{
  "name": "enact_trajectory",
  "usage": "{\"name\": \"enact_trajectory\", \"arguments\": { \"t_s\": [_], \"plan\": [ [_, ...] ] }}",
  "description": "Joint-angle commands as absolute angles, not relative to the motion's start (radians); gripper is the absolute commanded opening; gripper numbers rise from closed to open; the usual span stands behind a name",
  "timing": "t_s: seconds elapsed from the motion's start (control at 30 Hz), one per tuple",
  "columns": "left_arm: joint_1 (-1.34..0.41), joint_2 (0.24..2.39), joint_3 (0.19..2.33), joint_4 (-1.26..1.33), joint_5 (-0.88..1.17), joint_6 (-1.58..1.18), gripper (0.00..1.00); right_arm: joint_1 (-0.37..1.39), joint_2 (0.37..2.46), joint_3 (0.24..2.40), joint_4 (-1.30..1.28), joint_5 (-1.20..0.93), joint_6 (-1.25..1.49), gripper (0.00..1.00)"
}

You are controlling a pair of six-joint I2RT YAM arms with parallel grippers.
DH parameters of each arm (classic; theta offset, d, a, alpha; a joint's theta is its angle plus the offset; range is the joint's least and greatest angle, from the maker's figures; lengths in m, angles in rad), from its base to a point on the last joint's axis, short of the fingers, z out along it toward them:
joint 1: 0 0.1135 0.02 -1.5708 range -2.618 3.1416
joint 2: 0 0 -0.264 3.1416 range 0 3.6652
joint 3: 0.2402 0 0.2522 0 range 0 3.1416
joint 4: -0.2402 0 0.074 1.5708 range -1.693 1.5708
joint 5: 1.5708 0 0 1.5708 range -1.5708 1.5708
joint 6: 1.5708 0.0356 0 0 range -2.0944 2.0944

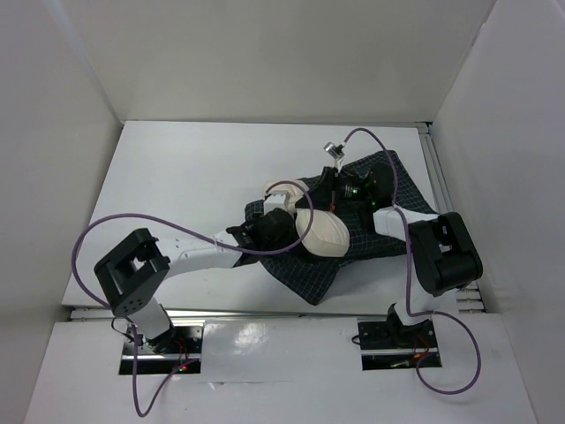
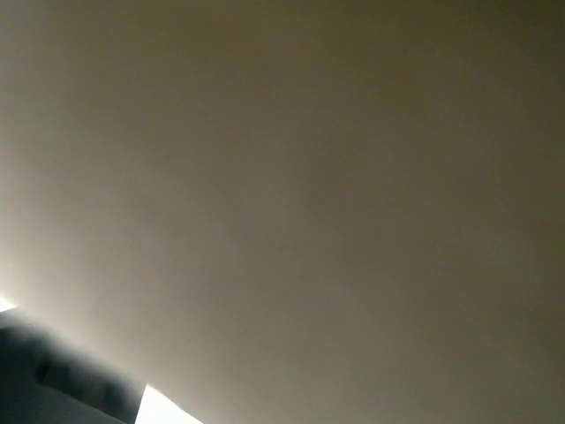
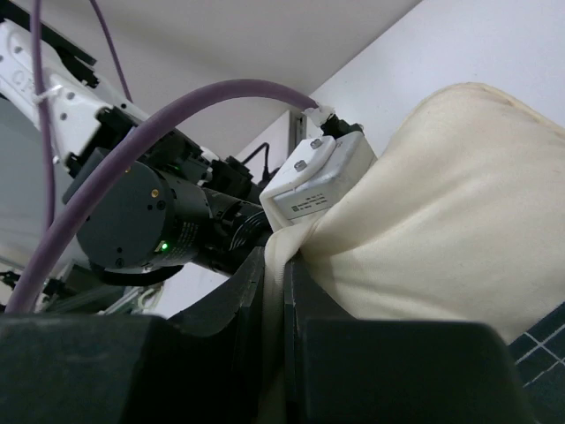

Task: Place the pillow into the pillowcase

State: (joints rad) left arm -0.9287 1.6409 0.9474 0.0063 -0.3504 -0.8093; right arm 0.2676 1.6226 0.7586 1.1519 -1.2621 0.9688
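Observation:
The cream pillow point(image 1: 325, 231) lies on the dark checked pillowcase point(image 1: 313, 276), right of the table's middle. My right gripper point(image 1: 328, 196) is at the pillow's middle. In the right wrist view it point(image 3: 275, 265) is shut on a fold of the pillow point(image 3: 441, 230), and a corner of the pillowcase point(image 3: 543, 344) shows below. My left gripper point(image 1: 275, 228) presses against the pillow's left end. The left wrist view is filled by the pillow's fabric point(image 2: 309, 194) close up, and a dark finger shows at the lower left.
White walls box in the table point(image 1: 177, 177) at the left, back and right. A purple cable point(image 1: 371, 137) loops above the pillowcase. The left arm's wrist point(image 3: 141, 221) and its white camera box point(image 3: 313, 177) sit close to my right gripper. A metal rail point(image 1: 434, 177) runs along the table's right edge.

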Motion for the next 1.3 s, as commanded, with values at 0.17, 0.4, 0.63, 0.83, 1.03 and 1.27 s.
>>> {"name": "enact_trajectory", "arguments": {
  "t_s": [0.17, 0.4, 0.63, 0.83, 1.03, 1.27],
  "plan": [
    [-0.986, 1.462, 0.733, 0.339, -0.324, -0.853, 1.00, 0.371, 1.577, 0.905, 1.660, -1.088, 1.158, 0.00],
    [-0.986, 1.326, 0.669, 0.272, -0.434, -0.986, 1.00, 0.324, 1.643, 1.000, 1.771, -0.988, 1.238, 0.00],
    [-0.986, 1.288, 0.647, 0.252, -0.551, -1.022, 1.00, 0.324, 1.712, 1.022, 1.891, -0.917, 1.348, 0.00],
    [-0.968, 1.371, 0.753, 0.206, -0.644, -1.009, 1.00, 0.345, 1.730, 1.035, 1.891, -0.937, 1.344, 0.00],
    [-0.910, 1.503, 0.866, 0.092, -0.577, -1.048, 1.00, 0.345, 1.698, 1.025, 1.891, -0.937, 1.335, 0.00],
    [-0.891, 1.606, 0.923, -0.043, -0.627, -1.117, 0.92, 0.345, 1.678, 1.025, 1.891, -0.937, 1.344, 0.00]
  ]
}}
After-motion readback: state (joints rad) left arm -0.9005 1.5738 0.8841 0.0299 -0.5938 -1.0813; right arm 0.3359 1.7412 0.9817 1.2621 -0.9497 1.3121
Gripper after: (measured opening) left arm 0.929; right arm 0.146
